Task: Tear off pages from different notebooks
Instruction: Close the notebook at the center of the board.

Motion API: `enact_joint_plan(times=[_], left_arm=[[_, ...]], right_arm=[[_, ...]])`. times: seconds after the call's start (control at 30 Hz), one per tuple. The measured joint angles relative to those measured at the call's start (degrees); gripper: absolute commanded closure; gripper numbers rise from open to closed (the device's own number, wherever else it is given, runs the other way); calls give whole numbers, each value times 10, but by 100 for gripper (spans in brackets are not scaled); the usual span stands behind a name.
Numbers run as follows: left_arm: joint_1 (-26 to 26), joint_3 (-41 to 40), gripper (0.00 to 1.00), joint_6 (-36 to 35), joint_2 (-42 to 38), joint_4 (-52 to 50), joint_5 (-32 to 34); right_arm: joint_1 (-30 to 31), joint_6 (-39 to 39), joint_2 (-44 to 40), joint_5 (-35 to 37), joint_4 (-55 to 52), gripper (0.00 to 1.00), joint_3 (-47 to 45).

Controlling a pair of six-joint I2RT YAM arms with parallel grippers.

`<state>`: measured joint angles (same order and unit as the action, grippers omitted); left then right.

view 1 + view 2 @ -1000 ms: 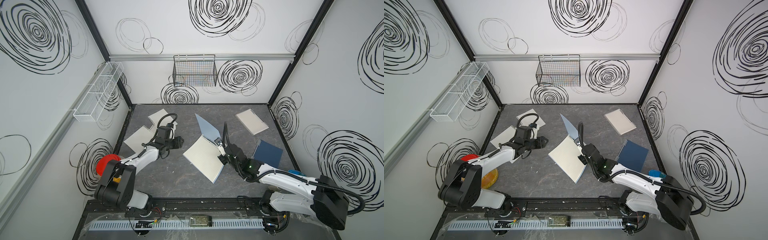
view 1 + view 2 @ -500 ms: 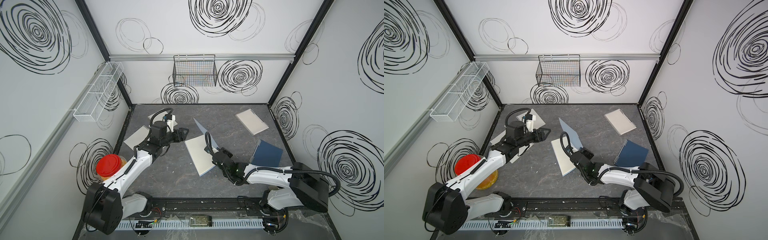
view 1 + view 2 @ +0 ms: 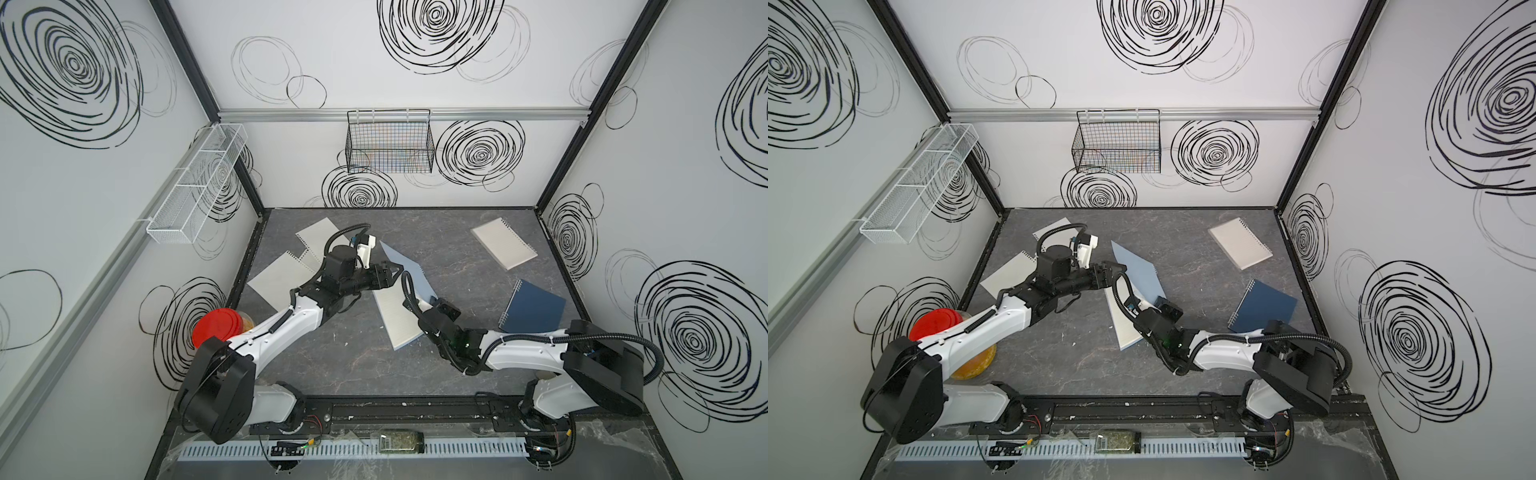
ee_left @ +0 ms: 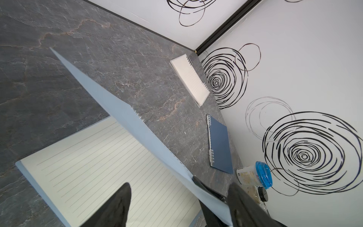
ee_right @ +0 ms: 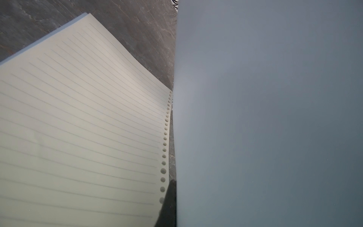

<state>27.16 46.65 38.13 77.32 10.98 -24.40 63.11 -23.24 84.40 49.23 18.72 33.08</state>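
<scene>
As the right jaws clamp the raised light-blue cover (image 3: 415, 282) near its 5 o'clock corner, the open light-blue wire-bound notebook (image 3: 395, 324) lies centred on the dark bench (image 3: 332, 365), lined cream page upward. The left jaws hover apart just beside the cover's 9 o'clock edge. Loose cream pages (image 3: 282, 276) lie at 10 o'clock, a navy notebook (image 3: 534, 307) at 3, a clear-covered cream notebook (image 3: 503, 243) at 1.

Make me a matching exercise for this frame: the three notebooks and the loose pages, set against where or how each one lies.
Things:
1 light-blue notebook
2 navy notebook
3 clear-covered notebook
4 loose pages

Place or state:
A closed, far right corner
B open, cover raised
C lying flat, far left
D closed, beside the right arm

Pairs: 1-B, 2-D, 3-A, 4-C.
</scene>
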Motion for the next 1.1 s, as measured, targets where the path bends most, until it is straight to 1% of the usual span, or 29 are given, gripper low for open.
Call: enact_joint_plan(times=[0.27,0.57,0.63,0.73,0.8,0.83,0.9,0.97,1.0,1.1], left_arm=[[11,7,21,12,23,24,-1],[11,6,17,22,33,25,9],[11,7,18,22,33,25,9],[11,7,20,23,33,25,9],[11,7,26,24,37,29,8],[11,8,32,26,39,31,8],[11,8,50,33,44,40,6],[13,8,66,36,46,46,4],[14,8,69,37,47,49,3],[17,8,73,41,49,56,3]], right_arm=[[7,3,19,5,4,100,0],[9,15,25,5,12,100,0],[10,16,25,5,13,100,0],[10,20,25,5,13,100,-1],[10,24,25,5,13,96,-1],[10,26,25,5,13,93,-1],[10,30,25,4,12,89,-2],[10,36,24,1,12,85,-2],[10,40,24,-1,12,82,-2],[10,51,16,-9,11,73,-2]])
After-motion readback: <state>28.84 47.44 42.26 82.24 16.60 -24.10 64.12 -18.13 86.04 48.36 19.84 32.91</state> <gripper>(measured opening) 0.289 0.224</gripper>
